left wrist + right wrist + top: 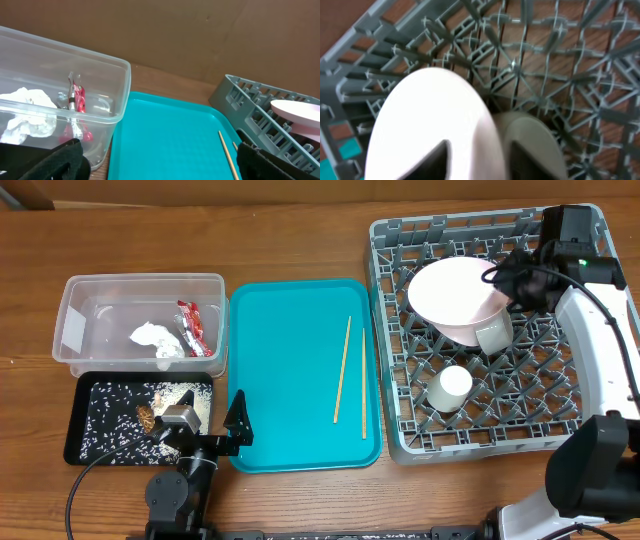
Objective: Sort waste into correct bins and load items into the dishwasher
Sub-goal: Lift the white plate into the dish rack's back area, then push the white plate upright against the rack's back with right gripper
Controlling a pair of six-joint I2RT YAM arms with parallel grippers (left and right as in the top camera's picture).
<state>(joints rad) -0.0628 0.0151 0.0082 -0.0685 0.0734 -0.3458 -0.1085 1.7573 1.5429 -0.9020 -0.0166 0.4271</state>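
Observation:
My right gripper [503,278] is partly open at the rim of the large white plate [450,295], tilted in the grey dish rack [560,410]. In the right wrist view its fingers [482,160] straddle the plate [430,120], with a pale bowl [535,135] behind. The bowl [495,332] and a small white cup [451,386] sit in the rack. Two chopsticks [342,370] lie on the teal tray [290,380]. My left gripper [205,430] is open and empty at the tray's near left corner [160,167].
The clear tub [100,290] holds a white napkin [155,340] and the red-and-white wrapper [190,325]; both show in the left wrist view [27,107] [77,100]. The black tray [75,435] holds rice grains [110,420] and brown bits [148,417].

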